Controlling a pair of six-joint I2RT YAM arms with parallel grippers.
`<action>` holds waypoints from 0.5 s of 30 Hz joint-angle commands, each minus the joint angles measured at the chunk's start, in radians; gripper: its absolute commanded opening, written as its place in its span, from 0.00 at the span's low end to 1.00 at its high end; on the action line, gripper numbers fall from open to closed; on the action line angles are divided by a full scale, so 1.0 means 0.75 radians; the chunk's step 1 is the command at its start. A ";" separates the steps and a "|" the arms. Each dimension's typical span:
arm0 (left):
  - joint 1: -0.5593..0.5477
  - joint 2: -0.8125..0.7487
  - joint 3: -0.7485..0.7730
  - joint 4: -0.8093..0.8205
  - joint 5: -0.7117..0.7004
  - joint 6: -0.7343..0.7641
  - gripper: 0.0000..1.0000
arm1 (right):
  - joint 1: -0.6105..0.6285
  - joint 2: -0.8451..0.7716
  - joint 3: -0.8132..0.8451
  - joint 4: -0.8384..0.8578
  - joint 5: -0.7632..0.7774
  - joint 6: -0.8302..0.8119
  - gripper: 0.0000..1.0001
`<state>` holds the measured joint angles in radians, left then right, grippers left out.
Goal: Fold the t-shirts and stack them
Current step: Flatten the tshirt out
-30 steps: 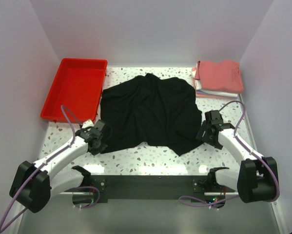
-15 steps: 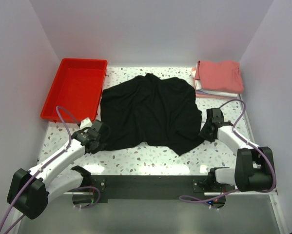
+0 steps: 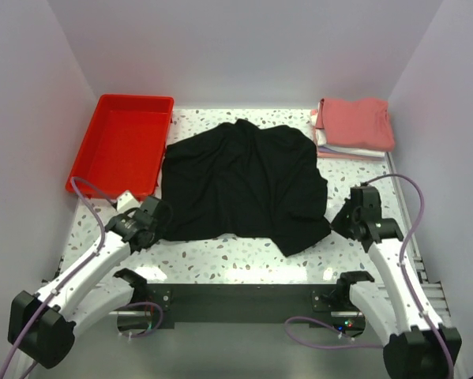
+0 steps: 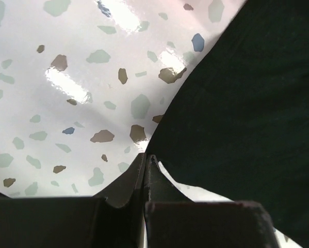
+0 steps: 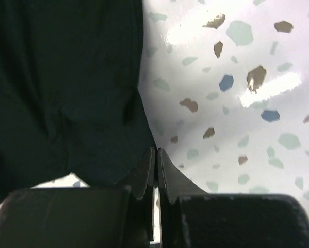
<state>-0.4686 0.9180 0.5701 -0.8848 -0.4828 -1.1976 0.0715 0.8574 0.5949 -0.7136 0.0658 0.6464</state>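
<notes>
— Where is the black t-shirt [image 3: 244, 181]?

— It lies spread out in the middle of the table [image 3: 244, 257], a bit bumpy. The red tray [image 3: 125, 146] is on its left. The stack of folded shirts [image 3: 353, 128] is in the far right corner, with a salmon-red one on top.

— What are the grippers doing?

— The left gripper [image 4: 146, 159] is at the near left corner of the shirt. Its fingers are pressed together, and it looks like they pinch the very edge of the cloth. The right gripper [image 5: 155, 152] is the same at the near right corner.

— So what is the job now?

— I think it is to get the shirt flat before folding. Pull both corners gently and evenly, away from each other — not too hard, or the thin edge may slip out. Hold the cloth low over the table so it does not bunch up.
</notes>
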 commanded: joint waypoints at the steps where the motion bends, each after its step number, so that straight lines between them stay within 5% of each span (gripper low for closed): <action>1: 0.015 -0.076 0.070 -0.116 -0.103 -0.139 0.00 | 0.003 -0.151 0.106 -0.332 -0.006 0.044 0.00; 15: 0.017 -0.257 0.033 -0.252 -0.115 -0.344 0.00 | 0.001 -0.360 0.403 -0.963 -0.033 0.018 0.00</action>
<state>-0.4648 0.7387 0.6052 -1.0393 -0.5529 -1.3964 0.0719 0.6075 0.8257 -1.2484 0.0349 0.6785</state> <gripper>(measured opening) 0.011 0.015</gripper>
